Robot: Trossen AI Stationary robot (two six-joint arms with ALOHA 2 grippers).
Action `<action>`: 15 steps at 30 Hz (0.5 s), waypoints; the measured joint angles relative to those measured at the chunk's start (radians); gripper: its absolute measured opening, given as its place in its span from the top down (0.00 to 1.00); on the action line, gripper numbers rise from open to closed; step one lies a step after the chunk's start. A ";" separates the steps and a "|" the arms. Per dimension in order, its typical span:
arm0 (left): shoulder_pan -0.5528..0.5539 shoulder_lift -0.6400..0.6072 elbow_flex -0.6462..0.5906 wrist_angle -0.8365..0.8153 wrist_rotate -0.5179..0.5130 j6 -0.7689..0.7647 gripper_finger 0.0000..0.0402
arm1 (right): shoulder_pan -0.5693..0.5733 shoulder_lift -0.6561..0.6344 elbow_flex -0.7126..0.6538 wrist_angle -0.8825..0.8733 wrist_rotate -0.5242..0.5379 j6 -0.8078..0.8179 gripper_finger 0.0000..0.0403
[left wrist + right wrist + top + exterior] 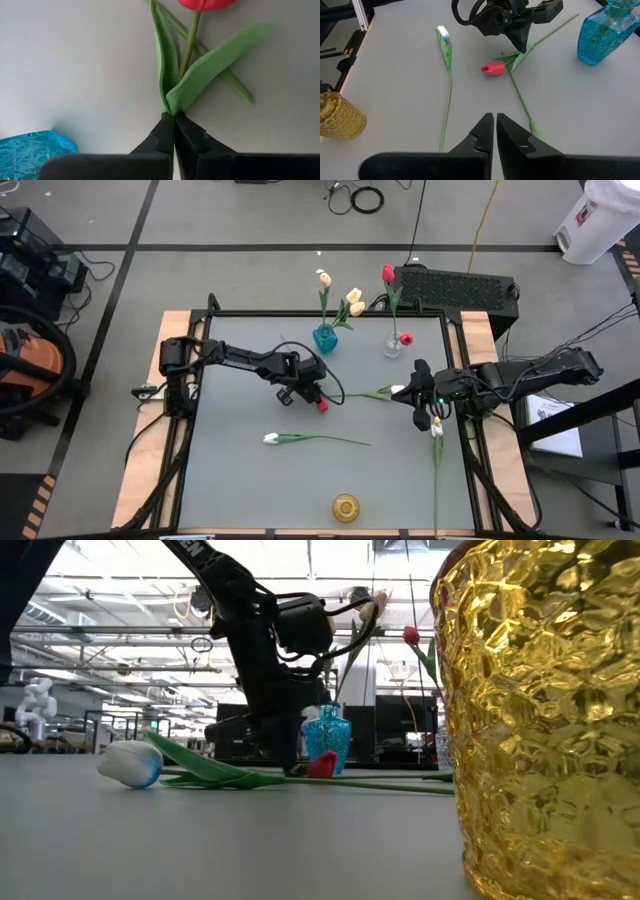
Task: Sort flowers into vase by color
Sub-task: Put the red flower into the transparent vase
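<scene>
From above, the left gripper sits mid-table, pinched on the red tulip; a white tulip lies nearer the ribbed gold vase. The right gripper rests clenched by the right edge.

At table height, the faceted gold vase looms glossy.

The left wrist view shows matte fingers clamped on smooth green leaves.

The right wrist view shows the textured blue glass vase.

two vases behind, third vase in front, tulips between
</scene>
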 joint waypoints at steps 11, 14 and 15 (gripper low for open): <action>-0.048 0.000 0.000 -0.031 -0.070 -0.007 1.00 | 0.000 0.000 0.000 0.000 0.000 0.000 0.97; -0.073 0.000 0.000 -0.031 -0.103 -0.007 1.00 | 0.000 0.000 0.000 0.001 0.000 0.000 0.97; -0.081 0.000 0.000 -0.031 -0.120 -0.007 1.00 | 0.000 0.000 0.000 0.003 0.000 0.000 0.97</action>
